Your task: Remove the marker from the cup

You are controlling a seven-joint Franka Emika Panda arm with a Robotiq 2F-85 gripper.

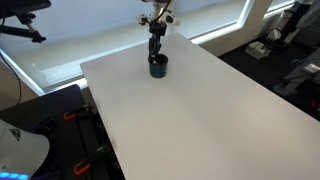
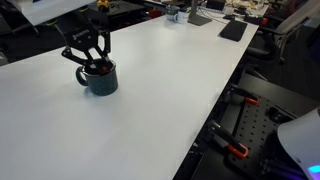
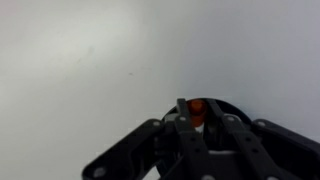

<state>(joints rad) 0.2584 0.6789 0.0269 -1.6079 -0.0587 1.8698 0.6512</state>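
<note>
The dark teal cup [image 1: 158, 68] stands on the white table [image 1: 200, 110], and it also shows in an exterior view [image 2: 101, 80]. My gripper [image 1: 155, 48] hangs straight over it, with its fingers reaching down into the cup's mouth [image 2: 92, 62]. In the wrist view the marker's reddish-orange end [image 3: 197, 107] stands up inside the cup's dark rim [image 3: 232, 108]. It fills the narrow gap between my two fingertips [image 3: 197, 112], which press on it from both sides. The marker's body is hidden inside the cup.
The table's edge [image 2: 215, 110] runs near black frames with orange clamps [image 2: 237, 150]. Desks with clutter [image 2: 232, 28] lie beyond the far end. A window sill [image 1: 60, 60] is behind the table.
</note>
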